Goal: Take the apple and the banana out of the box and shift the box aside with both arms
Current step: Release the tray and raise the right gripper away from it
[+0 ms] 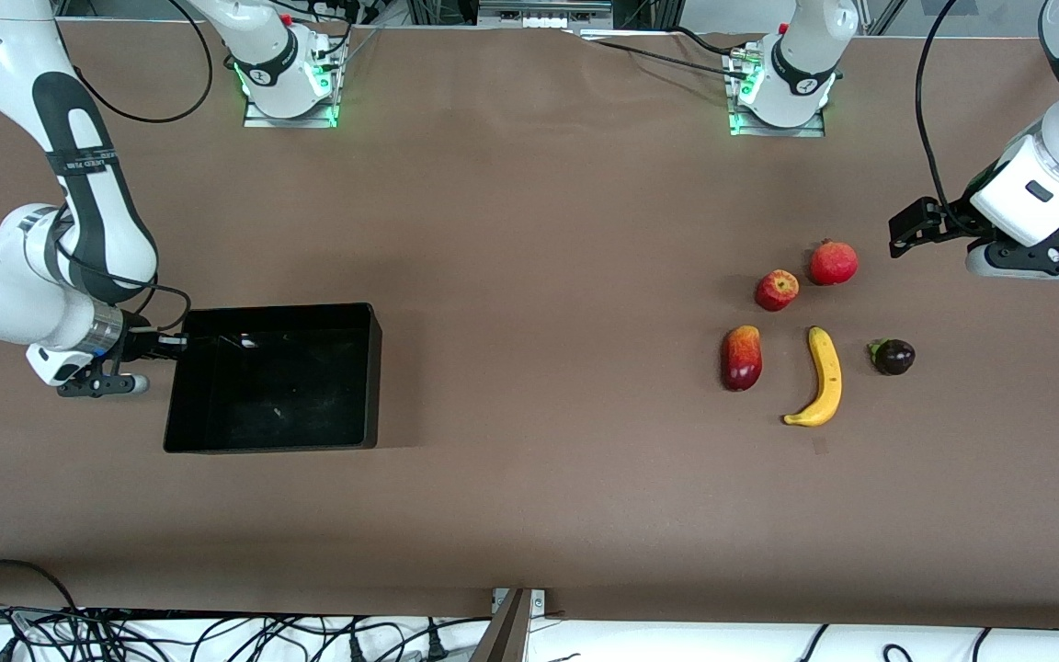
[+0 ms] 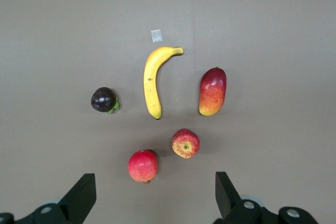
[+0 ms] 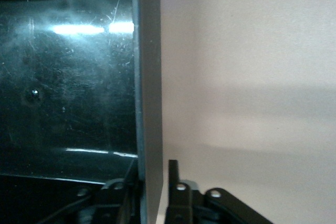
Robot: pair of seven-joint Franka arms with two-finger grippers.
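Note:
The black box (image 1: 375,368) lies toward the right arm's end of the table. My right gripper (image 1: 171,342) straddles the box's end wall (image 3: 149,103), one finger inside and one outside, with a thin gap at the outer finger (image 3: 173,174). The yellow banana (image 1: 822,377) and the small red apple with yellow patches (image 1: 777,290) lie toward the left arm's end. My left gripper (image 1: 916,228) hovers open and empty over the table beside the fruits. The left wrist view shows the banana (image 2: 151,80) and apple (image 2: 185,143) past the open left gripper (image 2: 153,198).
A round red fruit (image 1: 833,263), a red-yellow mango (image 1: 741,358) and a dark purple fruit (image 1: 893,357) lie around the banana and apple. A small bit of tape (image 1: 821,448) sits nearer to the front camera than the banana. Cables hang along the table's front edge.

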